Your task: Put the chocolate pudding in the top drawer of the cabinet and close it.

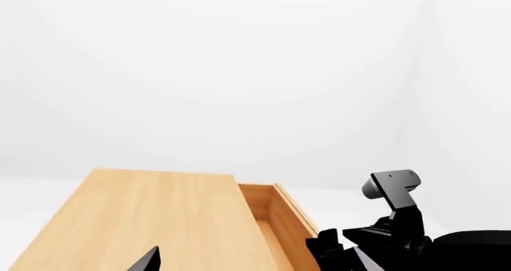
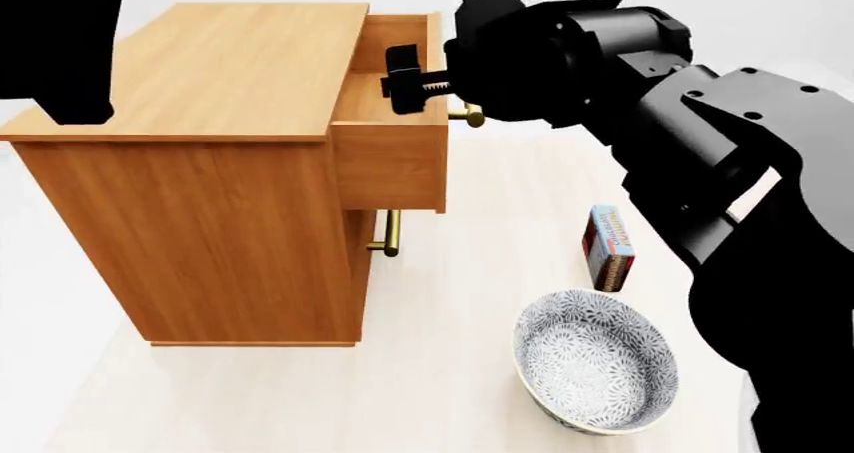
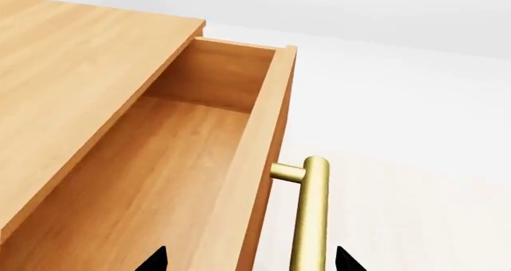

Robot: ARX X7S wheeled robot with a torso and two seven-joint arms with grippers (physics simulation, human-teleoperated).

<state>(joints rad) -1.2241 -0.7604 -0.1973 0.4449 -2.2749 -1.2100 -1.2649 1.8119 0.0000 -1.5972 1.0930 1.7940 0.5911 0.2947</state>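
Observation:
The cabinet (image 2: 200, 203) stands at the left with its top drawer (image 2: 390, 163) pulled out; the drawer's inside (image 3: 160, 181) shows empty. My right gripper (image 2: 424, 81) is open, and its fingertips straddle the drawer's front board and brass handle (image 3: 312, 211) without closing on them; it also shows in the right wrist view (image 3: 250, 260). The chocolate pudding (image 2: 607, 245) stands on the light surface to the right of the cabinet, apart from both grippers. My left gripper (image 1: 255, 265) is open and empty above the cabinet top (image 1: 143, 217).
A patterned bowl (image 2: 597, 373) sits in front of the pudding. A lower drawer's brass handle (image 2: 391, 233) sticks out below the open drawer. My right arm (image 2: 694, 143) reaches over the surface above the pudding. My left arm (image 2: 60, 43) hangs at the upper left.

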